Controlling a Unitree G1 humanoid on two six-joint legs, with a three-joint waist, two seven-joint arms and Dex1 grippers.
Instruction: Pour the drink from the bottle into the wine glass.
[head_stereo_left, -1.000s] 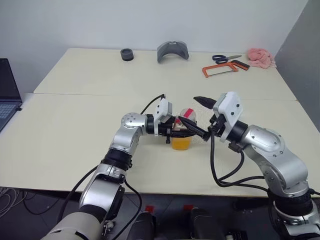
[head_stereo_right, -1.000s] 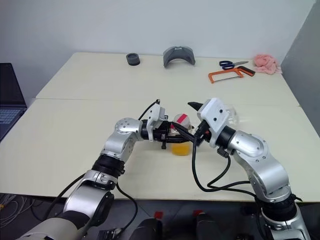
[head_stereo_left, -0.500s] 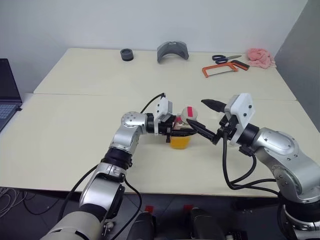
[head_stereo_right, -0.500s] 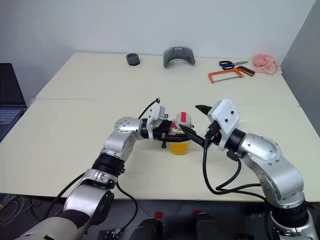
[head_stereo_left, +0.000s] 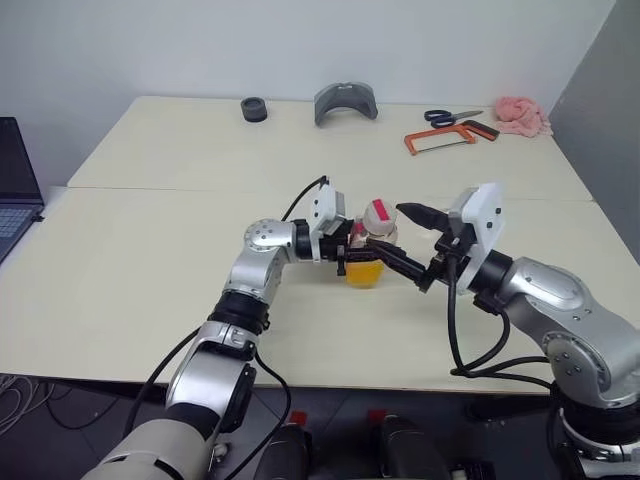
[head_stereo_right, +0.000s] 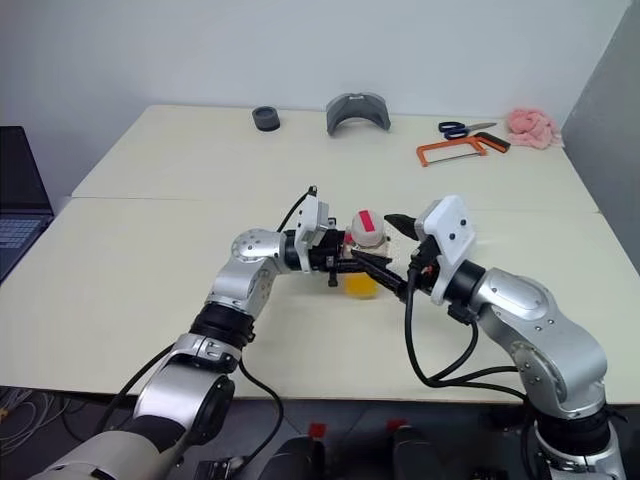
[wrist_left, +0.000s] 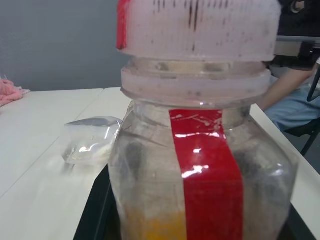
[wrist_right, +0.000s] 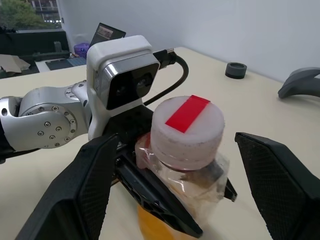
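The bottle (head_stereo_left: 365, 262) is upright near the middle of the table, clear plastic with a red stripe and a white-and-red cap (wrist_right: 187, 125). The orange drink (head_stereo_right: 360, 284) fills its lower part. My left gripper (head_stereo_left: 349, 258) reaches in from the left and is shut on the bottle's body. My right gripper (head_stereo_left: 393, 233) comes from the right and is open, one black finger (wrist_right: 95, 185) on each side of the cap, not touching it. In the left wrist view a clear rounded shape on the table behind the bottle looks like the wine glass (wrist_left: 91, 143); I cannot make out its stem.
Along the far edge of the table lie a black ring (head_stereo_left: 254, 108), a grey curved part (head_stereo_left: 345, 102), blue scissors (head_stereo_left: 450, 116), an orange hacksaw (head_stereo_left: 450, 138) and a pink cloth (head_stereo_left: 522, 115). A laptop (head_stereo_left: 15, 190) sits off the left edge. A person (wrist_left: 295, 95) sits beyond the table.
My right gripper has rolled at the wrist and its arm has swung out to the right; its fingers still straddle the bottle's top. The left gripper keeps its hold.
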